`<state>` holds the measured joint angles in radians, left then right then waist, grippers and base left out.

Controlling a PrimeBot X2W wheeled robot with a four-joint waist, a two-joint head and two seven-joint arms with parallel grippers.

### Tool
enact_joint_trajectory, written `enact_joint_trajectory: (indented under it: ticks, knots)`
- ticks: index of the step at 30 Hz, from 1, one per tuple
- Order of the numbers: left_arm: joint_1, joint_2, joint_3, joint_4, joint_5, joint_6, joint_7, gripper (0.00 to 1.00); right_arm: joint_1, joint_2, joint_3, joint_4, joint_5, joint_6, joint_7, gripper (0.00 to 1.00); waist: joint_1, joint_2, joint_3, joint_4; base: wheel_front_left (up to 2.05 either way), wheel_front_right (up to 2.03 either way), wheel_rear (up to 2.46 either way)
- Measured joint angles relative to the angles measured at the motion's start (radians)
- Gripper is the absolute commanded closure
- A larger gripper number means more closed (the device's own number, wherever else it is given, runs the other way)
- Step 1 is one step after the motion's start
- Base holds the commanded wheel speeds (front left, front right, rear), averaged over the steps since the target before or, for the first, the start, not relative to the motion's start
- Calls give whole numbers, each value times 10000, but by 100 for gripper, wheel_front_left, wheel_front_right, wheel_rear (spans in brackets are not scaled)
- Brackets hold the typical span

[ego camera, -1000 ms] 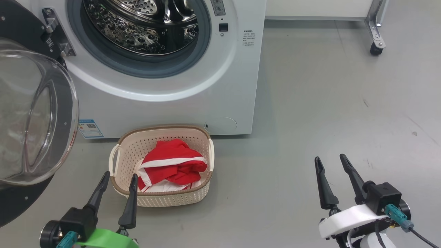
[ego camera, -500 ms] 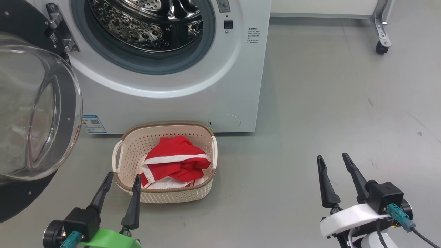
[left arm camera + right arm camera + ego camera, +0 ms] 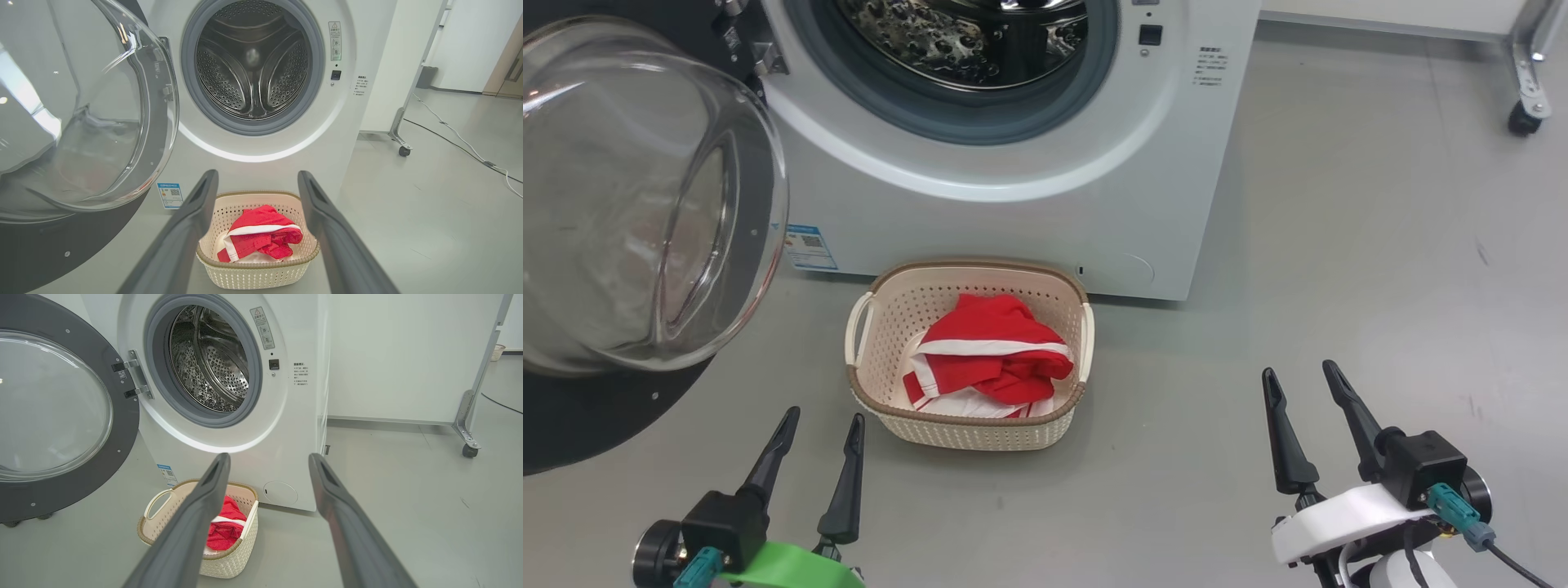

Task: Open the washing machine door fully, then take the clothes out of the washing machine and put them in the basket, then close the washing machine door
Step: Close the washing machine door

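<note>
- Item: my left gripper (image 3: pixel 824 415), lower left of the head view. I am holding its two dark fingers spread wide, gripping nothing. The tips are pointing up the frame, near the basket and not touching it.
- Item: my right gripper (image 3: pixel 1298 369), lower right. Its fingers are likewise standing wide apart, carrying nothing, hovering over the grey floor (image 3: pixel 1339 245).
- Item: the basket (image 3: pixel 968 268), lower centre. It is sitting on the floor just in front of the washing machine (image 3: pixel 1029 212), which is occupying the upper centre.
- Item: the clothes (image 3: pixel 992 351), red with white stripes. They are lying bunched inside the basket.
- Item: the washing machine door (image 3: pixel 645 204), upper left. It is hanging swung wide open on its hinge, glass bowl bulging toward me, black rim running off the left edge.
- Item: the drum (image 3: pixel 253 61), upper centre of my left wrist view. It is showing perforated steel.
- Item: a blue sticker (image 3: pixel 809 247), sitting low on the machine's front, beside the door.
- Item: a castor wheel (image 3: pixel 1521 121), upper right, standing under a metal leg.
</note>
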<state>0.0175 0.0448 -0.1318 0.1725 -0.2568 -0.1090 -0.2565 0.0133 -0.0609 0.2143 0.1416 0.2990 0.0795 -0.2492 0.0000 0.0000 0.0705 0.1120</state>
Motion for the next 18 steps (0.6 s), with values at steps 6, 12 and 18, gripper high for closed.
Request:
enact_joint_trajectory:
  ticks: [6, 12, 18]
  knots:
    - [-21, 0, 17, 29, 4, 178, 0, 0, -49, -8, 297, 33, -100, 98, 0, 0, 0, 0, 77, 725, 0, 0, 0]
    - [-22, 0, 174, 27, 4, 347, -2, 0, -104, -8, 646, 209, -178, 163, 0, 0, 0, 0, 61, 1526, 0, 0, 0]
    - [-18, -2, 282, 33, 10, 437, -2, 0, -168, -8, 792, 313, -178, 249, 0, 0, 0, 0, -51, 2370, 0, 0, 0]
